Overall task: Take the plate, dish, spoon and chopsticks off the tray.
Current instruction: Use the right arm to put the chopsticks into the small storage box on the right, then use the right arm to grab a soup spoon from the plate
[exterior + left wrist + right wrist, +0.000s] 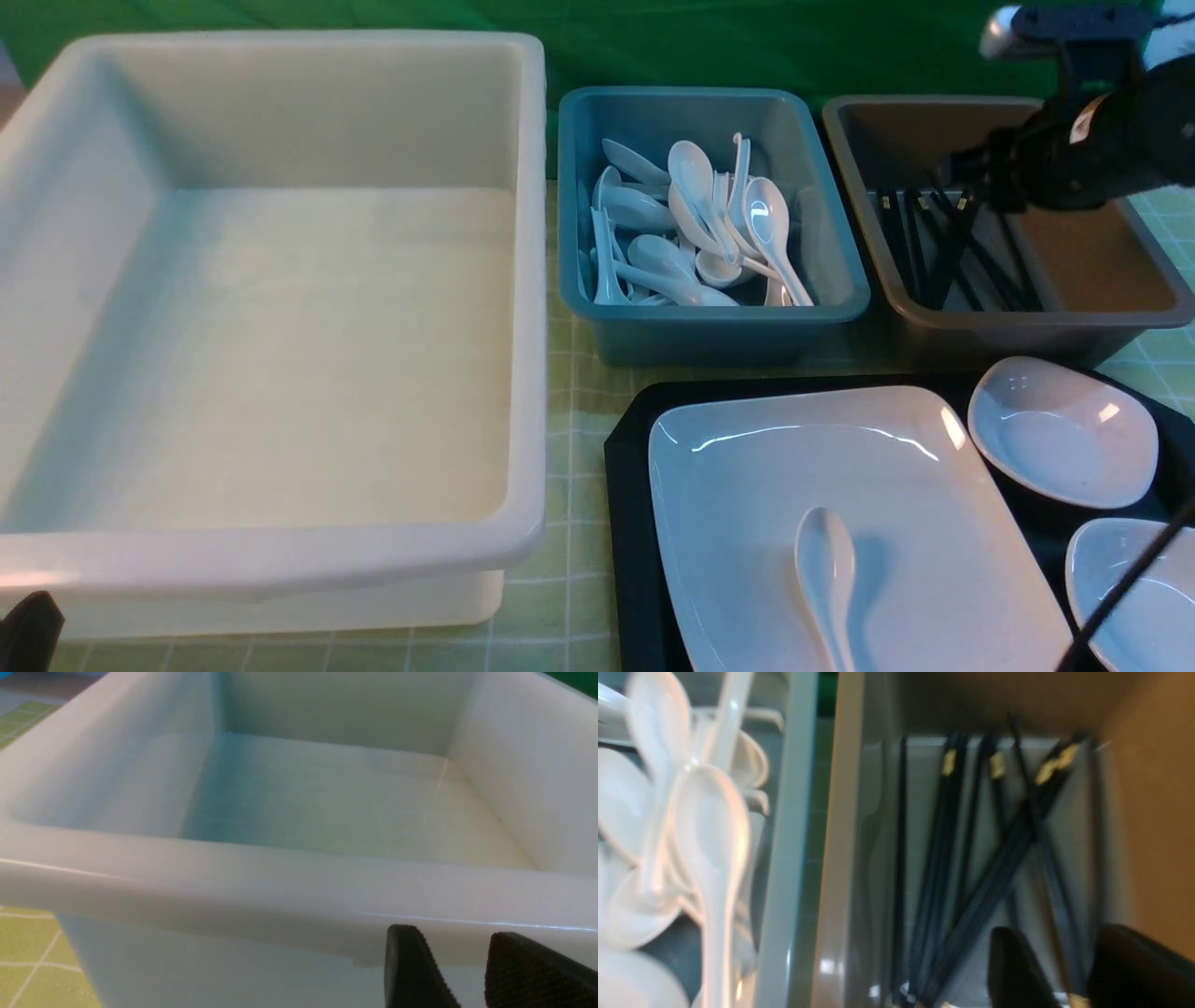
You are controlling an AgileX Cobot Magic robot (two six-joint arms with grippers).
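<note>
Right fingers: parted above the brown bin, gripping nothing I can make out, though the view is blurred.
Left fingers: parted and empty, low beside the near rim of the white bin.
Chopsticks: lying crossed inside the brown bin, directly under the right arm's tips.
Tray: carries the plate with the spoon lying on it, and two small dishes just beside the plate.
Step, as I judge it: chopsticks look delivered, so the right arm should leave the bin.
Doing it well: rise straight up past the rim before swinging back, opening held wide so no stick snags. Then take the spoon by its handle for the blue bin.
</note>
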